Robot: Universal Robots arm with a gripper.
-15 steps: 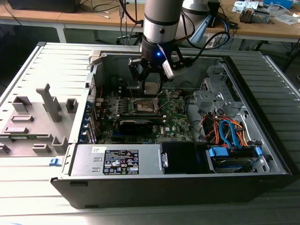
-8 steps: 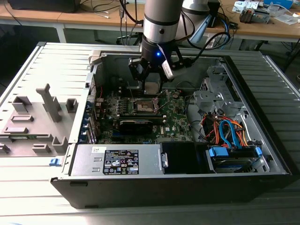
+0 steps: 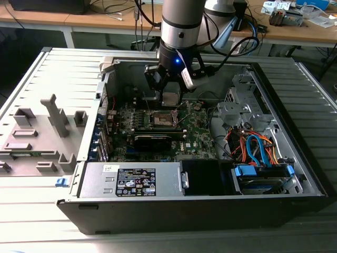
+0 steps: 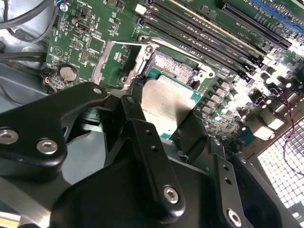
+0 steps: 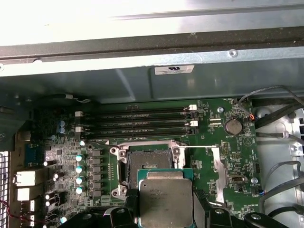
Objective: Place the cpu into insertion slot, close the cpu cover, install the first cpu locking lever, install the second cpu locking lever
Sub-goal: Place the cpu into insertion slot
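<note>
My gripper (image 3: 171, 99) hangs inside the open computer case, shut on the cpu (image 5: 165, 199), a flat silvery square on a green edge. In both wrist views a black finger (image 4: 135, 114) presses each side of the chip. The cpu (image 4: 166, 99) hovers just above and slightly to one side of the insertion slot (image 5: 146, 159), whose dark centre lies bare inside its silver rim (image 4: 173, 66). The cpu cover (image 5: 219, 164) is swung open beside the slot, a thin silver frame (image 4: 107, 57). A thin lever rod (image 5: 194, 147) runs from the slot towards the cover.
Long black memory slots (image 5: 135, 123) lie just beyond the socket. A grey power supply (image 3: 131, 179) sits at the case's near wall, and orange and blue cables (image 3: 253, 145) fill the exterior view's right. The case's metal wall (image 5: 142, 85) rises behind the board.
</note>
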